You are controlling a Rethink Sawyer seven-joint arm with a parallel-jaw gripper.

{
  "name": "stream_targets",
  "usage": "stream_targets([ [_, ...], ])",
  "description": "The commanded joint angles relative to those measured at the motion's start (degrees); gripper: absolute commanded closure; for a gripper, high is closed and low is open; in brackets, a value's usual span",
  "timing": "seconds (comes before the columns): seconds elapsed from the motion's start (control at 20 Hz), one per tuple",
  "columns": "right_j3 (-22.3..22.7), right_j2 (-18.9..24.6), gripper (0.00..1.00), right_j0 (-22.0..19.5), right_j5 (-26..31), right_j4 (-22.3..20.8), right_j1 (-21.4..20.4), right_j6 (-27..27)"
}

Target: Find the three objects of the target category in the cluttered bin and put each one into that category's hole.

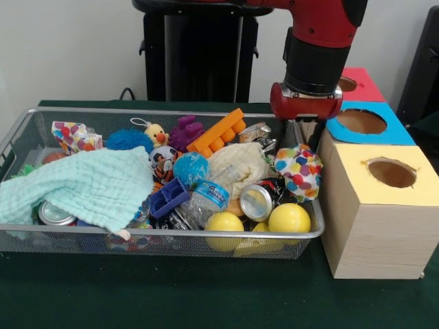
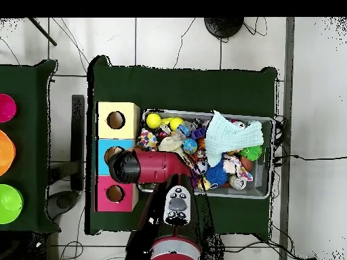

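The silver wire-mesh bin [image 1: 171, 110] is full of clutter; in the overhead view [image 2: 271, 157] it lies right of the boxes. One polka-dot cloth [image 1: 300, 170] is bunched up at the bin's right end beside the yellow-topped box; it shows overhead too [image 2: 147, 139]. A second polka-dot cloth [image 1: 75, 136] lies at the bin's far left corner. A third is hidden. The yellow box's round hole [image 1: 392, 173] [image 2: 116, 120] is uncovered. My gripper [image 1: 309, 139] hangs just above and behind the first cloth, between bin and blue box. Overhead, the arm [image 2: 146, 167] hides it.
A mint-green waffle cloth [image 1: 89, 185] covers the bin's left half. A cream cloth [image 1: 240, 164], yellow balls [image 1: 289, 218], cans, a bottle and toys fill the rest. The blue-topped box [image 1: 361, 122] and red-topped box [image 1: 360, 83] stand behind the yellow one.
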Motion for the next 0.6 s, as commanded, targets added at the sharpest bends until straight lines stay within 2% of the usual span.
stream_targets([
  [0.05,-9.19,5.26,0.0,0.35,4.75,3.2,2.6,8.47],
  [0.25,-10.74,5.29,0.0,0.26,5.27,3.4,3.29,8.71],
  [0.6,-10.6,5.07,0.0,0.46,5.0,3.51,3.07,9.55],
])
